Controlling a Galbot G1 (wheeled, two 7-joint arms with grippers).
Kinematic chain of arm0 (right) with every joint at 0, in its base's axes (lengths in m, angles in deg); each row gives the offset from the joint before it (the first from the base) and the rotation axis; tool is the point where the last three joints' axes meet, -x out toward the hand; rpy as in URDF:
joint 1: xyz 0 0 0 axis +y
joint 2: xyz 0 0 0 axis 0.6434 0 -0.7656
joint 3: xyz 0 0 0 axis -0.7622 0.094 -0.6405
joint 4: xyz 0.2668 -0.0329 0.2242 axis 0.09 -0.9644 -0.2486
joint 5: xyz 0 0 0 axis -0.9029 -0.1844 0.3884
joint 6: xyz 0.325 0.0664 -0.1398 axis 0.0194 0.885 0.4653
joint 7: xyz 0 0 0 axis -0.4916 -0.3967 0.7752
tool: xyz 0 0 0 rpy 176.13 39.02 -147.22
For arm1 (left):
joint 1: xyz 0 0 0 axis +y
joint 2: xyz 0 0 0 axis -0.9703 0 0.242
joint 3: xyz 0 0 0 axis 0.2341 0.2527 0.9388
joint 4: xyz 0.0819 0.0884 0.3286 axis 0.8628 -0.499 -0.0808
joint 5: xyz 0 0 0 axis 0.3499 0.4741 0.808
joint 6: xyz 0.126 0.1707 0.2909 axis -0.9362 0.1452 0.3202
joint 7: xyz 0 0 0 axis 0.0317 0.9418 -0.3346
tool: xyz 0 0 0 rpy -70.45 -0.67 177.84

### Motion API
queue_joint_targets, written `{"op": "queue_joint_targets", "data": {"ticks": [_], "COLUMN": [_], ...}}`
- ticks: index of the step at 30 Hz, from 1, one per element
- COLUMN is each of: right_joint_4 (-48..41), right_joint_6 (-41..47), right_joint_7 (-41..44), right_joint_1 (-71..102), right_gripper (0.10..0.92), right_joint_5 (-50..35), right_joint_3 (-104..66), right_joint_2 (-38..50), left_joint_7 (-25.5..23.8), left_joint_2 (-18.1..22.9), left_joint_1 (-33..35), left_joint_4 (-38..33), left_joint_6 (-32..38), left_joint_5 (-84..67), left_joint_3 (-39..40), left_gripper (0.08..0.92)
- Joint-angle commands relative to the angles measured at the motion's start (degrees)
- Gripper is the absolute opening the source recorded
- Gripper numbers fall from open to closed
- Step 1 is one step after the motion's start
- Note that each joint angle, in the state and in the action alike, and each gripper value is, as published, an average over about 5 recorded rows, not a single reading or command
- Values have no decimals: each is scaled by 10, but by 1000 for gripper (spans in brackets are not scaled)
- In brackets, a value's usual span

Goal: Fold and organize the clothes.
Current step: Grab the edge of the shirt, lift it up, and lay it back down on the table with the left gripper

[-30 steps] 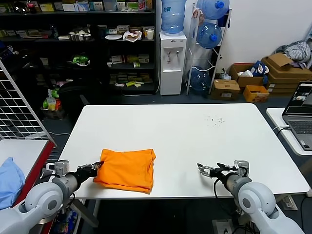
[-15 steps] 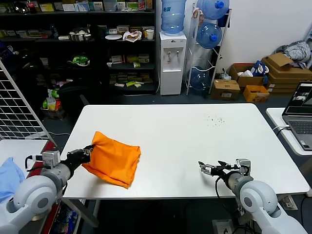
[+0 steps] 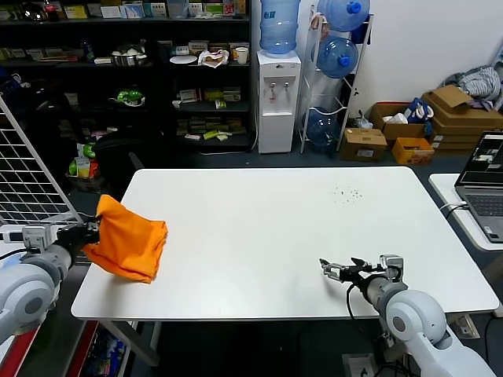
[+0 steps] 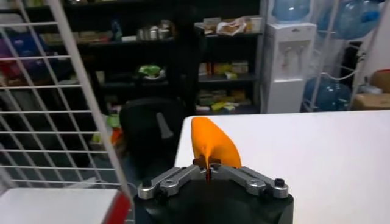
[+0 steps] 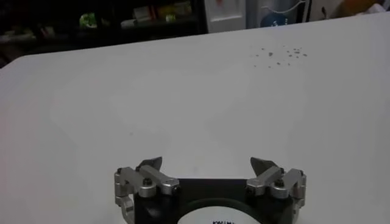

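The folded orange T-shirt [image 3: 126, 239] hangs at the white table's [image 3: 299, 236] left edge, partly off it. My left gripper [image 3: 88, 231] is shut on its left edge and holds it up. In the left wrist view the shirt [image 4: 210, 143] rises as a narrow orange fold from between the shut fingers of the left gripper [image 4: 208, 165]. My right gripper [image 3: 326, 269] is open and empty, low over the table near the front right; in the right wrist view the right gripper [image 5: 207, 163] has only bare tabletop between its jaws.
A white wire rack [image 3: 27, 177] stands at the left, beside a low side table with a red edge. A laptop [image 3: 486, 177] sits on a table at the right. Small dark specks [image 3: 346, 192] lie on the far right of the tabletop. Shelves and a water dispenser stand behind.
My left gripper has pulled the folded orange shirt leftward from the front middle-left of the table to its left edge, lifting it. The right gripper has stayed in place.
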Motion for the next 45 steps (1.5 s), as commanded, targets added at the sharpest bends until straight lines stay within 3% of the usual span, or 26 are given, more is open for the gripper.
{"op": "queue_joint_targets", "data": {"ticks": [1, 5, 9, 14, 19, 23, 27, 34, 45], "right_joint_4": [3, 4, 7, 17, 27, 32, 37, 45, 73], "right_joint_6": [0, 1, 3, 9, 14, 17, 18, 14, 11], "right_joint_7": [0, -2, -10, -23, -39, -47, -50, -49, -49], "right_joint_1": [2, 5, 4, 14, 21, 23, 30, 39, 55], "right_gripper": [921, 921, 921, 921, 921, 921, 921, 921, 921], "right_joint_5": [1, 3, 8, 13, 14, 15, 16, 8, -11], "right_joint_3": [-1, -2, -2, -11, -22, -27, -36, -54, -78], "right_joint_2": [0, -1, -7, -15, -30, -44, -51, -43, -20], "left_joint_7": [53, 76, 118, 153, 146, 126, 107, 87, 83], "left_joint_2": [-28, -7, 51, 176, 356, 492, 580, 640, 656], "left_joint_1": [24, 10, -35, -202, -332, -378, -389, -392, -382], "left_joint_4": [17, -15, -101, -164, -50, 73, 166, 264, 290], "left_joint_6": [-1, 1, 8, 32, 66, 85, 92, 96, 99], "left_joint_5": [-30, -48, -107, -111, -19, 44, 88, 142, 168], "left_joint_3": [-39, -20, 47, 282, 454, 506, 522, 532, 540], "left_gripper": [107, 107, 107, 107, 107, 107, 107, 107, 107]}}
